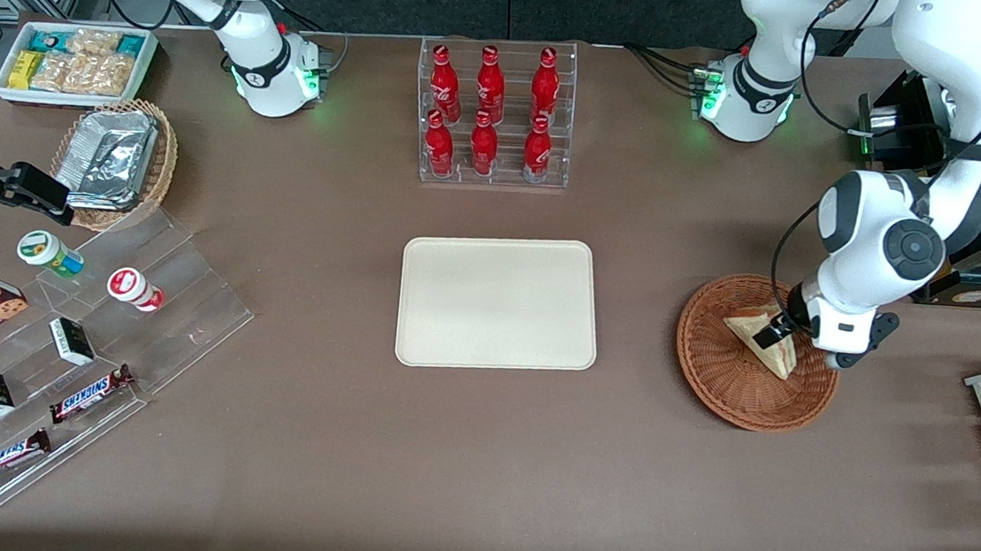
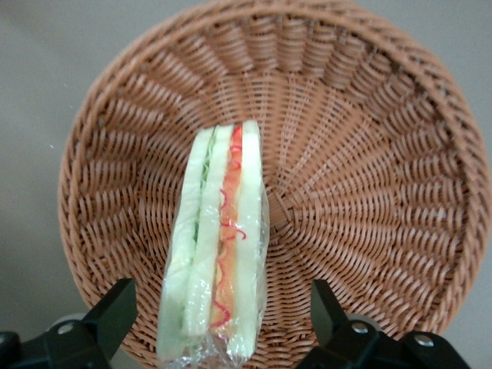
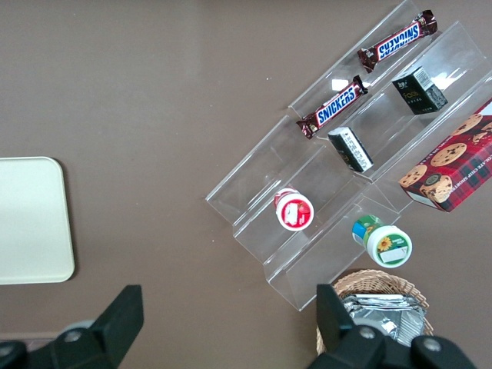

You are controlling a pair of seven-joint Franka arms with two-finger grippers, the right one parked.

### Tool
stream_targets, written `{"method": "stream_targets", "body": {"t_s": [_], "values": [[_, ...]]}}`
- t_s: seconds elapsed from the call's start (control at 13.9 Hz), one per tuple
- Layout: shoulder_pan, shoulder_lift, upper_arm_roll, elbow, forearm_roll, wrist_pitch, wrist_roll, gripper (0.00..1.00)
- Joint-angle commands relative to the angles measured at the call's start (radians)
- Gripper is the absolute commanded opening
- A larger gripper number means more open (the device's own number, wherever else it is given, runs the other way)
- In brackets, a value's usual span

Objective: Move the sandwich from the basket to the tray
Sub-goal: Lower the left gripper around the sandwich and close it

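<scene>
The tray point(image 1: 499, 303) sits bare mid-table, well apart from the basket point(image 1: 717, 375) at the working arm's end, where the sandwich point(image 2: 219, 246) lies cut edge up. The gripper point(image 2: 219, 323) hangs over it with fingers point(image 2: 115, 307) spread wide on both sides, not touching. I'd drop straight down and pinch the bread faces gently, since the wrap looks slippery.
</scene>
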State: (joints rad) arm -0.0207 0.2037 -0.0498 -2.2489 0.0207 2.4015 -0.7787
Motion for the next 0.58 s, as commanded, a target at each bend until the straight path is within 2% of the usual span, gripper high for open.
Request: {"method": "stream_targets", "body": {"t_s": [0.0,0.14,0.22,0.29,0.36,0.43,0.5], "values": [[0.002,0.029,-0.010,-0.009,0.047,0.021,-0.033,1.00],[0.002,0.040,-0.010,-0.012,0.050,0.021,-0.031,0.99],[0.002,0.042,-0.010,-0.012,0.060,0.021,-0.031,0.87],[0.002,0.042,-0.010,-0.014,0.068,0.021,-0.033,0.61],[0.002,0.042,-0.008,-0.014,0.068,0.021,-0.031,0.24],[0.013,0.042,-0.008,-0.012,0.068,0.018,-0.030,0.00],[0.022,0.042,-0.008,-0.008,0.068,0.013,-0.024,0.00]]}}
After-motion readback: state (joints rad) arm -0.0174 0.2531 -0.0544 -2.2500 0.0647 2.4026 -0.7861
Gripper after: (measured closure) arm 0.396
